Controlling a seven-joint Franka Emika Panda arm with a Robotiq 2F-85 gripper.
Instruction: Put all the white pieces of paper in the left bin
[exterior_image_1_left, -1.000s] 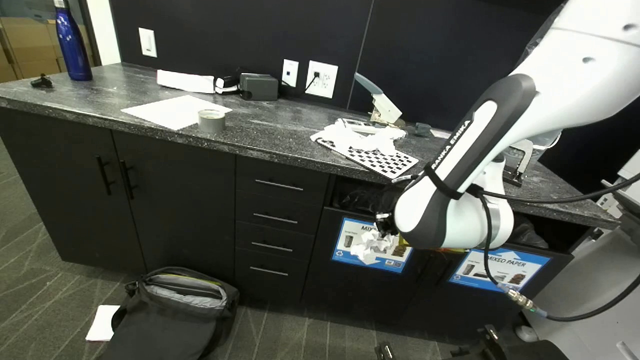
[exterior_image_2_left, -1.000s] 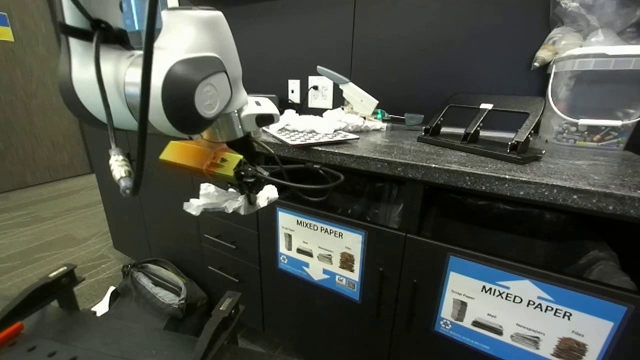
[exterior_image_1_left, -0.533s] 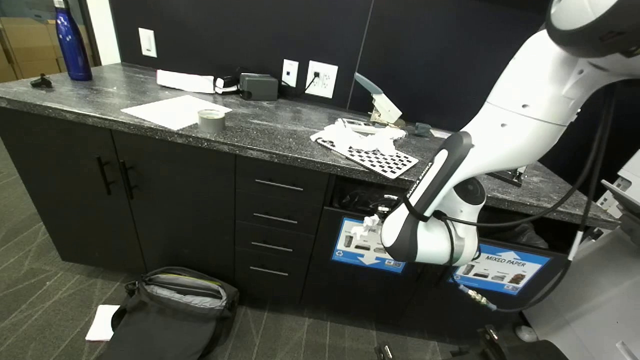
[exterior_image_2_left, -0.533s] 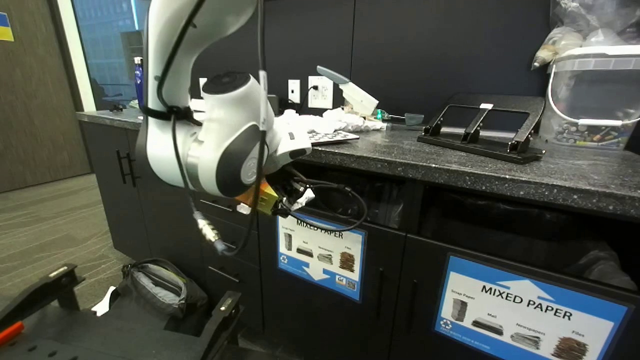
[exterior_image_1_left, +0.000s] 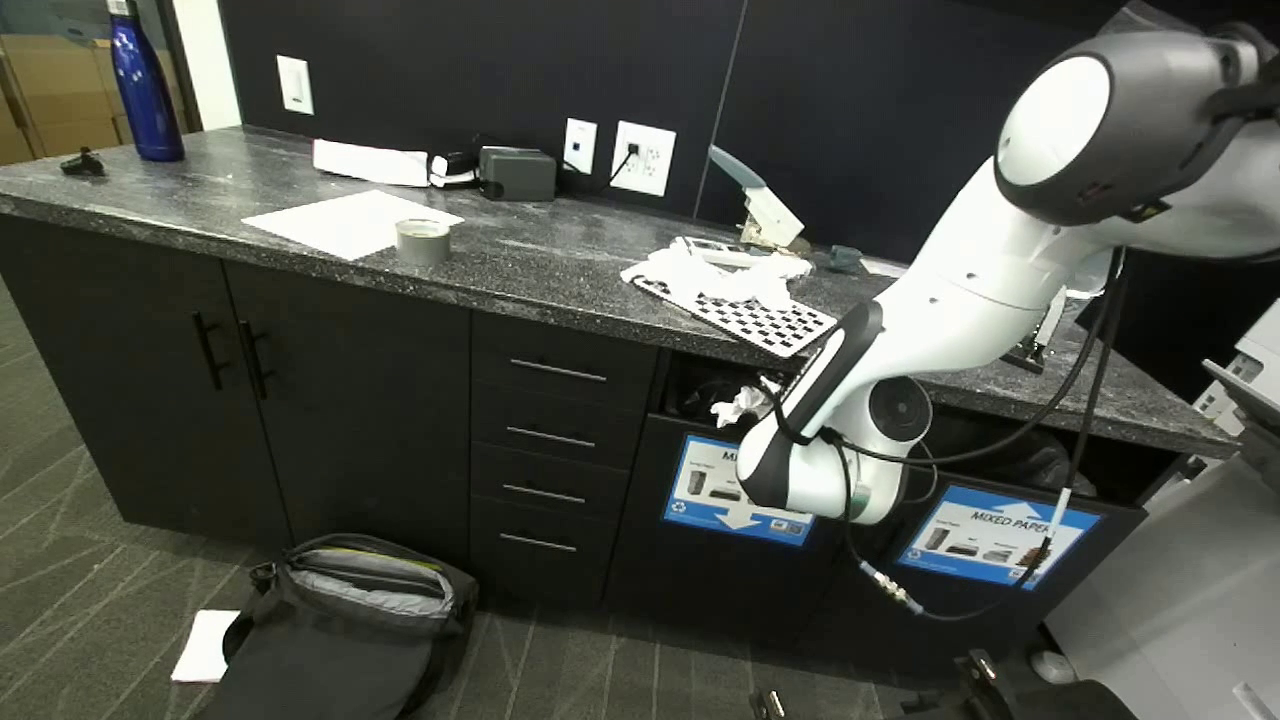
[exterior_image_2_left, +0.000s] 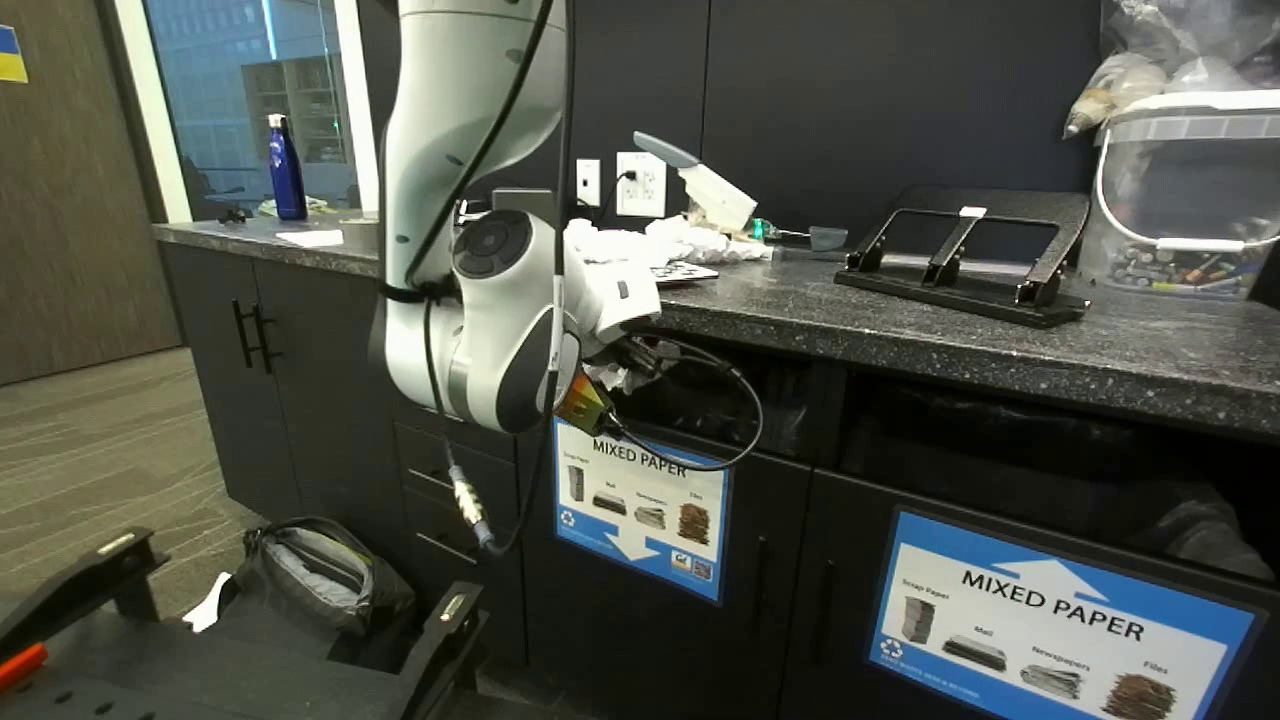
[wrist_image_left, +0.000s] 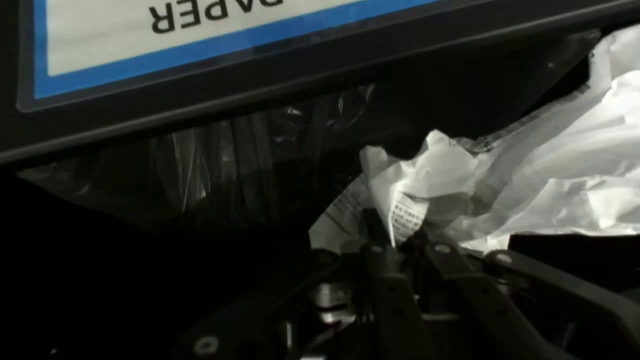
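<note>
Your jaws, pinching a crumpled white paper piece (wrist_image_left: 545, 170), have reached the mouth of the dark boxy blue-labelled left bin (exterior_image_2_left: 760, 490), so release looks near.

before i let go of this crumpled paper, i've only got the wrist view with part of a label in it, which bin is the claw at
Observer: In both exterior views, the claw holds the crumpled paper at the opening of the left bin.
Operator: ok and is this the last piece
Observer: No, more white paper lies crumpled up above, over part of the checkered mat.
Operator: anything on the floor i can't see
Observer: Yes, an open dark bag, to the left of that bin in both exterior views.
</note>
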